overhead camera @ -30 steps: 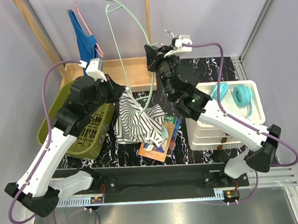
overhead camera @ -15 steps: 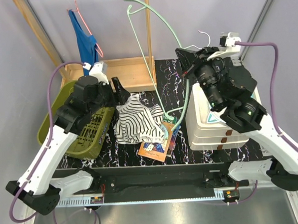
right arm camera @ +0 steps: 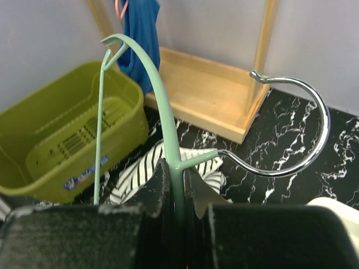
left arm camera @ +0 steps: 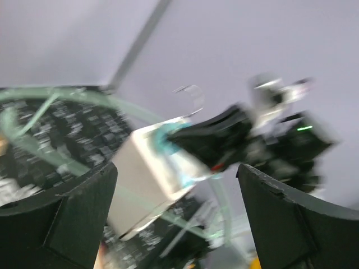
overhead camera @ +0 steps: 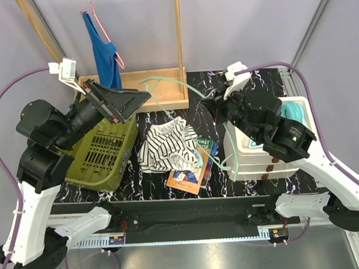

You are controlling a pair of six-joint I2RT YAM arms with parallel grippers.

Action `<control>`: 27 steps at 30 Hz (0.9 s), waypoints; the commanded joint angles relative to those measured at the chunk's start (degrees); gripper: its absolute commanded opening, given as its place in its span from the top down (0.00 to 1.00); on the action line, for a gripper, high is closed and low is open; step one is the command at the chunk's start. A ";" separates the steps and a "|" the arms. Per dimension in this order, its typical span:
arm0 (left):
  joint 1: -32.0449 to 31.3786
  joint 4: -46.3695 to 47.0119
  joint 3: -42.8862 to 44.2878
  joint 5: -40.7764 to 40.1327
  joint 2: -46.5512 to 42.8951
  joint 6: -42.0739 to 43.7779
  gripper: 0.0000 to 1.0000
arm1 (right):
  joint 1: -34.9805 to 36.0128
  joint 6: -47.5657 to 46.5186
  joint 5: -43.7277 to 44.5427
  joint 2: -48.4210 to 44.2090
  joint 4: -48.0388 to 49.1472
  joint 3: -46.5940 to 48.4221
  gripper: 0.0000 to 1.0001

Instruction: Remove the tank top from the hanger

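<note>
The striped black-and-white tank top lies crumpled on the marble table, partly over a book. In the right wrist view the tank top sits below the hanger and apart from it. My right gripper is shut on the neck of the mint-green hanger, just under its chrome hook. The hanger is held tilted over the table's middle. My left gripper is raised above the basket, open and empty. Its wrist view is blurred, with the fingers far apart.
An olive basket stands at the left. A wooden rack base sits at the back, with a blue garment hanging on a pink hanger. A white drawer box holding teal headphones is at the right. A book lies near the front.
My left gripper opened, let go of the tank top and rose to the upper left. My right arm swung the hanger right, then lowered it. The tank top dropped onto the table.
</note>
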 commanded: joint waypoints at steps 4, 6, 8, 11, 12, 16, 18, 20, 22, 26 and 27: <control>-0.06 24.93 -6.83 13.41 8.11 -30.50 0.10 | -0.21 -2.35 -11.61 -1.10 -2.19 -2.23 1.00; -0.06 28.73 -4.83 16.92 9.87 -28.34 0.14 | -0.21 -2.53 -16.08 -0.48 -3.07 -1.53 1.00; 0.03 25.24 -0.88 21.65 13.30 -17.30 0.17 | -0.21 -3.66 -20.66 -0.22 -4.66 -0.56 1.00; 0.03 9.01 7.65 23.70 16.82 -2.07 0.23 | -0.21 -3.15 -29.09 -0.57 -6.59 -0.29 1.00; 0.11 7.13 8.02 23.87 16.56 2.57 0.24 | -0.21 -3.14 -30.78 -1.26 -7.64 -0.64 1.00; 0.03 4.22 4.42 28.68 12.88 10.42 0.22 | -0.21 -0.87 -35.27 -4.69 -9.67 -2.84 1.00; 0.03 3.95 0.21 32.03 10.60 11.48 0.22 | -0.21 0.45 -36.06 -7.32 -9.85 -4.24 1.00; -0.06 3.78 -5.74 36.52 8.92 11.49 0.22 | -0.21 2.12 -37.11 -8.74 -9.93 -4.60 1.00; -0.06 3.86 -9.98 39.68 6.03 11.40 0.22 | -0.21 3.62 -38.08 -9.62 -10.02 -4.78 1.00; -0.76 3.69 -17.63 42.24 3.03 10.70 0.21 | -0.21 5.38 -41.33 -8.74 -10.38 -4.78 1.00; -1.03 3.60 -18.25 42.07 2.68 10.00 0.22 | -0.21 5.73 -41.86 -8.05 -10.46 -4.69 1.00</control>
